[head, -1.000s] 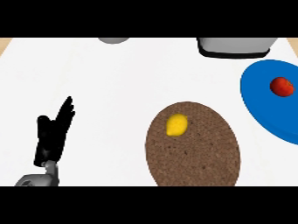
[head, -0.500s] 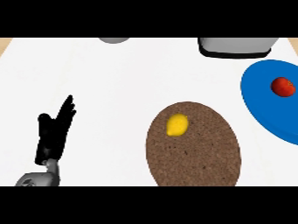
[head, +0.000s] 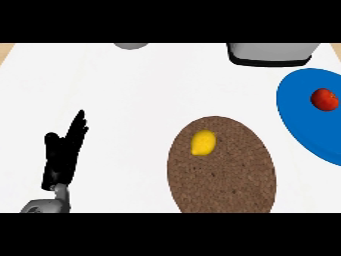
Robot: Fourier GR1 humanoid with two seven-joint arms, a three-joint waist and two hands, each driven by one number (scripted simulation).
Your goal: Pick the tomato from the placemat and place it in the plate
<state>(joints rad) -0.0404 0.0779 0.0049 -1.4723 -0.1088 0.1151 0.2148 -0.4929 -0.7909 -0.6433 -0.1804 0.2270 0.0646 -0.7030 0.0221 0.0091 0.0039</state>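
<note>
A red tomato (head: 324, 99) lies on the blue plate (head: 311, 136) at the right side of the white counter. Nothing touches it. The brown oval placemat (head: 225, 178) sits in the lower middle and carries a small yellow fruit (head: 202, 142) near its upper left. My left hand (head: 62, 155) rests open at the lower left, fingers straight and pointing away, far from the placemat and the plate. My right hand does not show in the head view.
A grey container with a dark rim (head: 270, 52) stands at the back right, just behind the plate. A small grey object (head: 131, 45) is cut off at the back middle. The counter's wooden edge shows at the far left.
A black bit of the right arm at the right edge over the plate has drawn out of view. The tomato, the plate and the left hand have stayed put.
</note>
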